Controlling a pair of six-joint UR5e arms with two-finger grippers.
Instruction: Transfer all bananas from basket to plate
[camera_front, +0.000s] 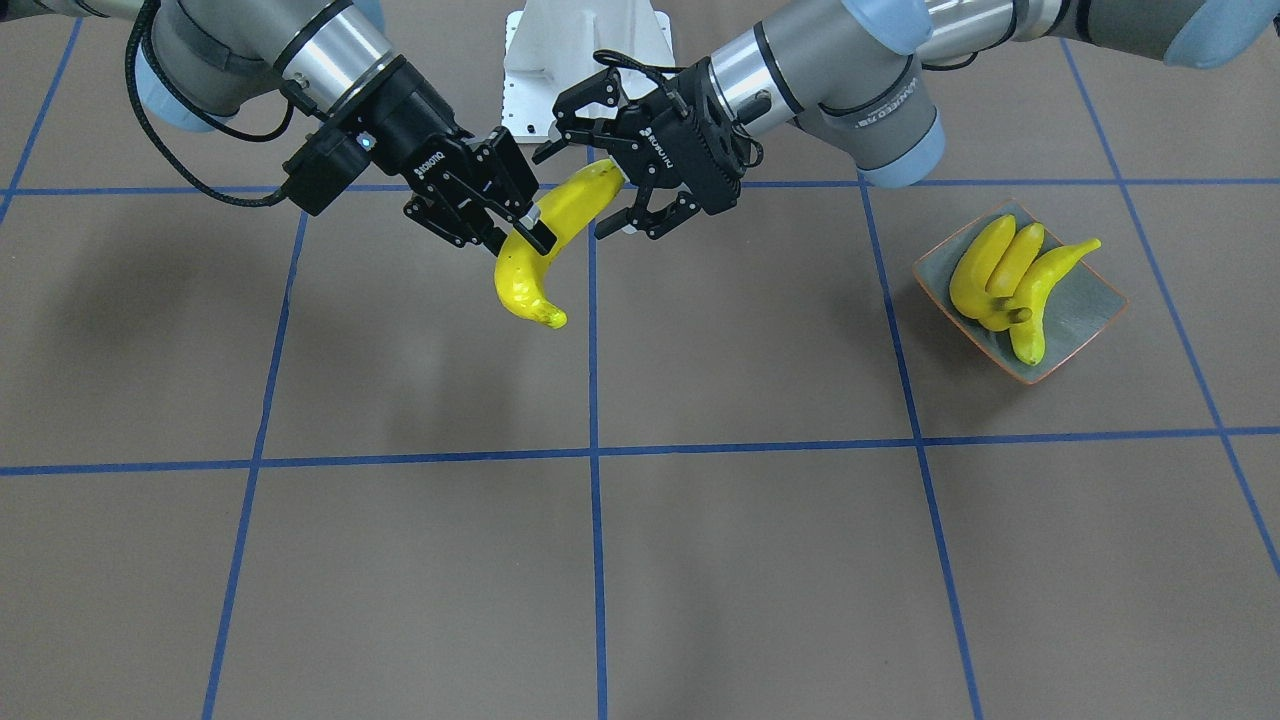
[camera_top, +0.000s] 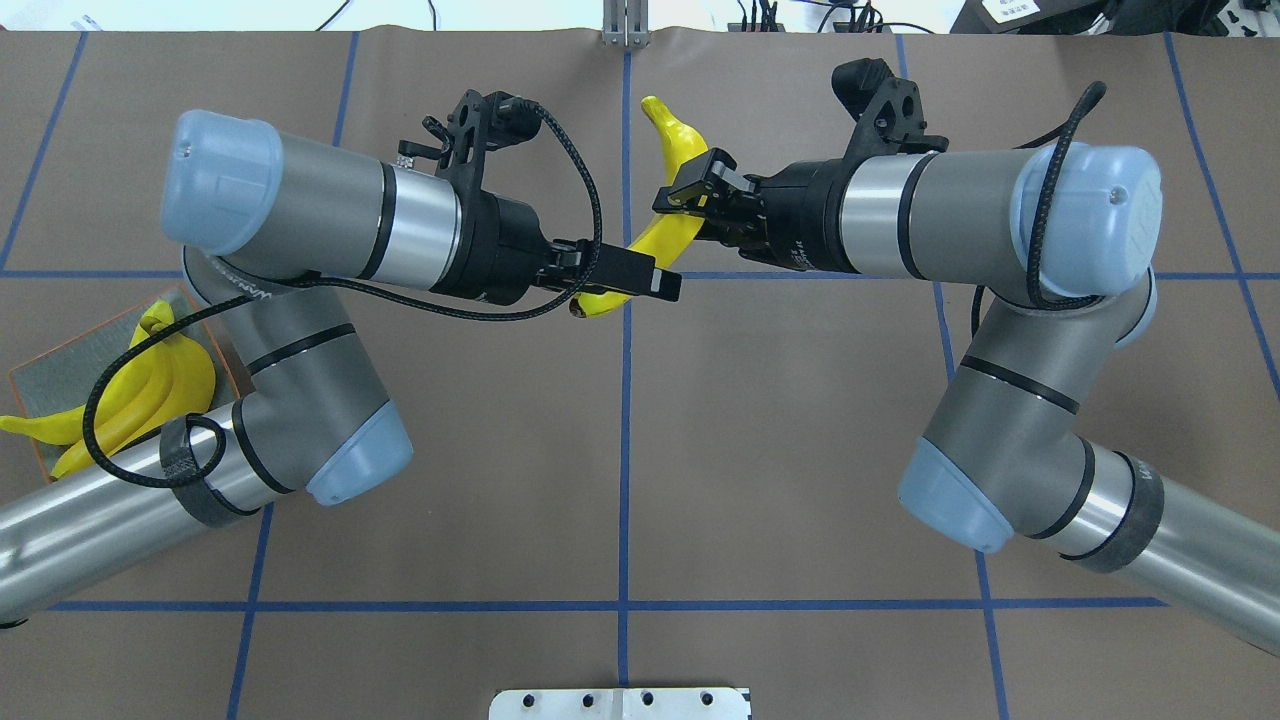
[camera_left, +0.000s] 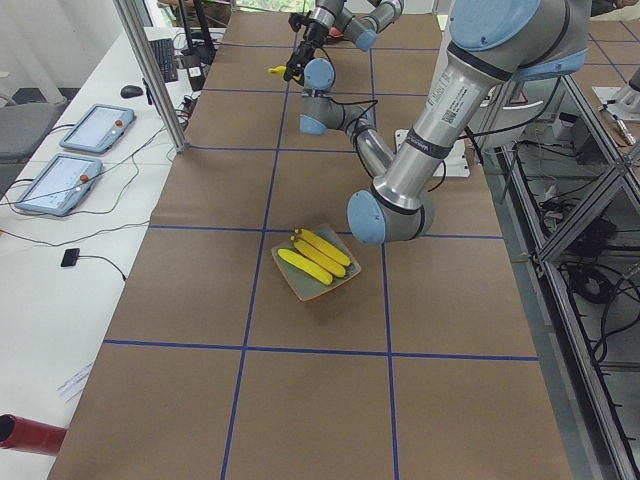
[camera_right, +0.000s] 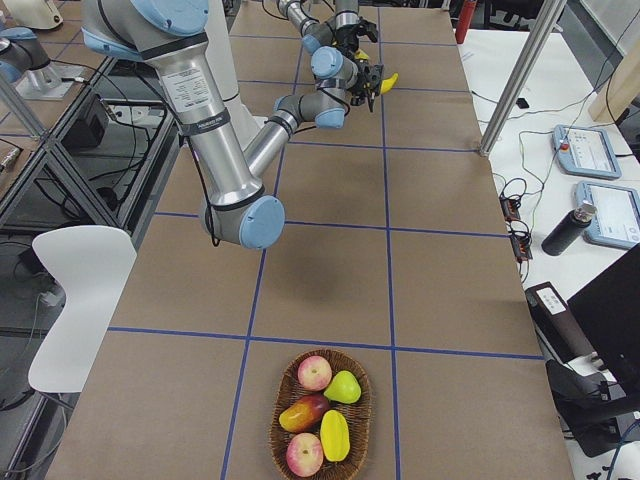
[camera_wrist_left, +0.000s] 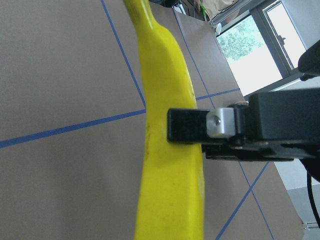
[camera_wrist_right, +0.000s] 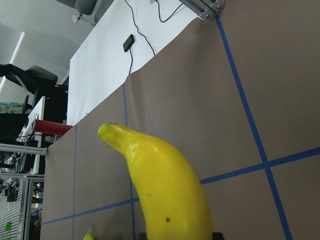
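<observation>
1. Closest to me, at 12 o'clock, my two claws meet nose to nose in the air above the brown tabletop (camera_front: 750, 560), over one of its blue tape lines (camera_front: 592, 400).

2. My right claw (camera_front: 533, 228) has its jaws clamped on the middle of a single banana (camera_front: 528, 285), one pad on each side. It holds the fruit clear of the surface.

3. That banana is glossy yellow and curved. Its brown-tipped end lies toward me at about 7 o'clock, and the other end points away at about 1 o'clock. In my right wrist view it rises from the bottom edge, with its greenish tip leaning to 11 o'clock.

4. My left claw (camera_front: 575, 190) is spread wide, one finger above the other. The two fingers straddle the banana's near end. I cannot tell whether either pad touches the fruit. My left wrist view shows one black finger with a silver pad against the banana's 3 o'clock side, and I cannot tell whose finger it is.

5. Farther out, at 10 o'clock, the plate (camera_front: 1085, 312) sits flat on the tabletop, well apart from the claws. Three separate bananas (camera_front: 1000, 275) lie in it, and one tip reaches out over the rim. From overhead my left arm hides part of it.

6. Farthest, at roughly 3 o'clock near the tabletop's end, stands the oval wicker basket (camera_right: 275, 435). It holds red-and-yellow apples (camera_right: 315, 373), a green pear (camera_right: 343, 386) and a yellow fruit (camera_right: 335, 435).
</observation>
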